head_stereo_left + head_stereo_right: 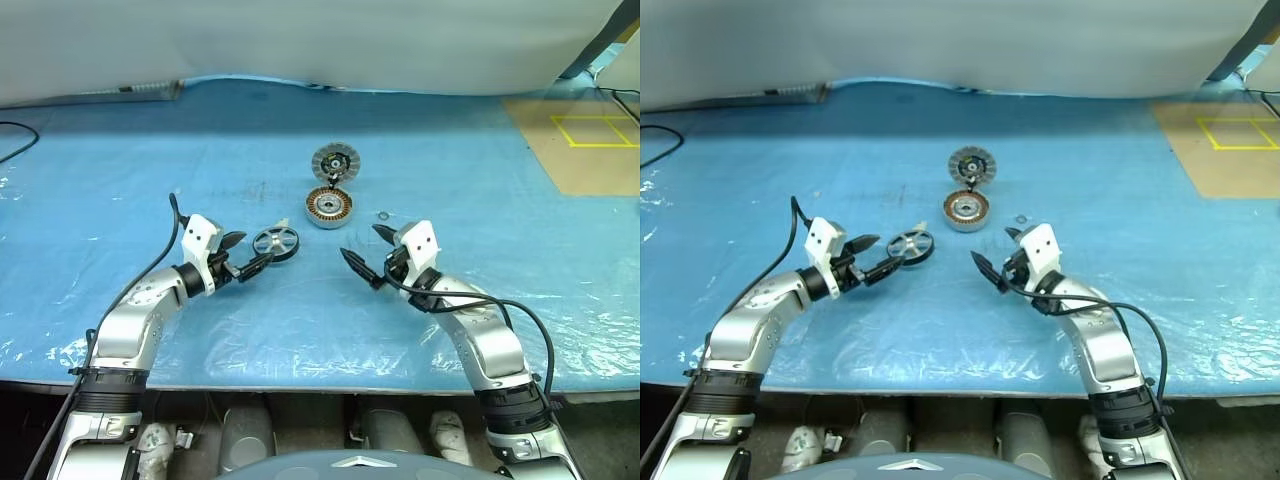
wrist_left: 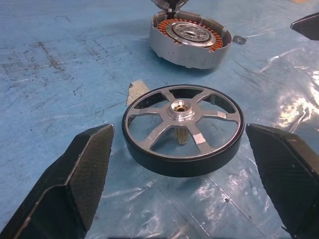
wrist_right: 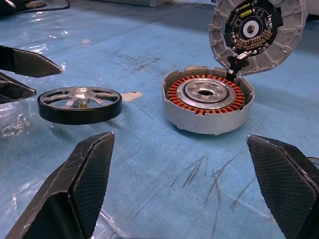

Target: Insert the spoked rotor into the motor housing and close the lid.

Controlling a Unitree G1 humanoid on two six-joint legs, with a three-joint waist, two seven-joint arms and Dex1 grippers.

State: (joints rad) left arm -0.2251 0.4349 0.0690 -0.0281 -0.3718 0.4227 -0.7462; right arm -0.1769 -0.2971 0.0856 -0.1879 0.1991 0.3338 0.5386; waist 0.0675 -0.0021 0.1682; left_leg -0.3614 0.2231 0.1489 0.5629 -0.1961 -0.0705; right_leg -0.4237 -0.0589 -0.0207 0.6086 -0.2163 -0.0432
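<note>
the desk (image 1: 120, 170) lay under a blue plastic sheet (image 1: 480, 200), and there was plenty of bare sheet on both flanks and toward the white backdrop (image 1: 300, 40) at the far edge. a brown board (image 1: 585, 140) with yellow tape sat at the far right corner, well apart from the parts. near the middle, the motor housing (image 1: 329, 208) stood open, its ring of copper windings around a silver core and nothing else inside it. the lid (image 1: 335, 162) stood tipped up just behind the housing, joined to its far rim, its dark inner face showing. a small washer (image 1: 382, 214) lay just to the right of the housing. the spoked rotor (image 1: 276, 242) lay on the sheet, left of and nearer than the housing, apart from it. the left gripper (image 1: 245, 254) hung with its jaws spread wide beside the rotor, one each side in the wrist view, gripping nothing. the right gripper (image 1: 368, 251) hovered with its jaws wide apart too, empty, with clear sheet between it and the housing.
</note>
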